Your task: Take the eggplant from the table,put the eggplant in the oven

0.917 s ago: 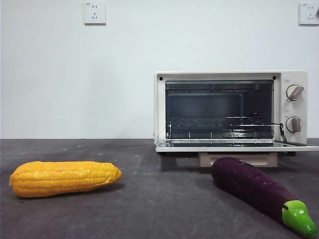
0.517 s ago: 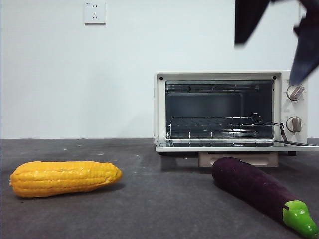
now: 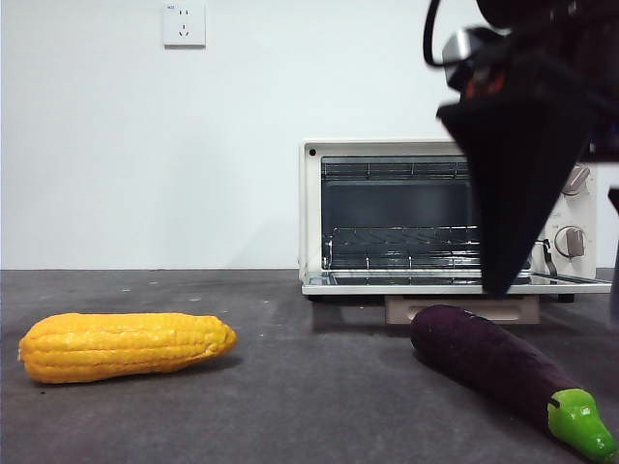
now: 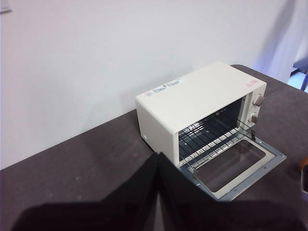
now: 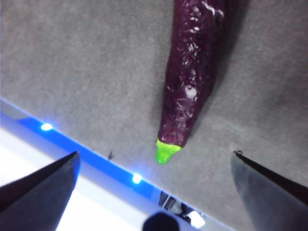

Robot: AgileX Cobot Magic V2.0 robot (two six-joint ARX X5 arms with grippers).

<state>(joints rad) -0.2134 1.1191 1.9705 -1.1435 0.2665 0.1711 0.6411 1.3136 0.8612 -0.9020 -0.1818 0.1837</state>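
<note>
The dark purple eggplant (image 3: pixel 493 362) lies on the grey table (image 3: pixel 290 406) at the front right, its green stem cap toward the near edge. Behind it stands the cream oven (image 3: pixel 445 213) with its door folded down and the rack showing. My right gripper (image 3: pixel 556 290) hangs large and dark in front of the oven, just above the eggplant. In the right wrist view it (image 5: pixel 155 154) is open, jaws wide apart, and the eggplant (image 5: pixel 192 72) lies between and beyond them, untouched. My left gripper (image 4: pixel 159 156) is shut and empty, held high with the oven (image 4: pixel 202 106) far below.
A yellow-orange corn cob (image 3: pixel 126 345) lies at the front left. The oven's open door (image 3: pixel 455 283) juts out low over the table just behind the eggplant. The table's near edge with blue lights (image 5: pixel 91 159) runs close to the stem cap.
My right arm has dropped from the top right corner and now hangs in front of the oven, over the eggplant. The eggplant and corn have not moved.
</note>
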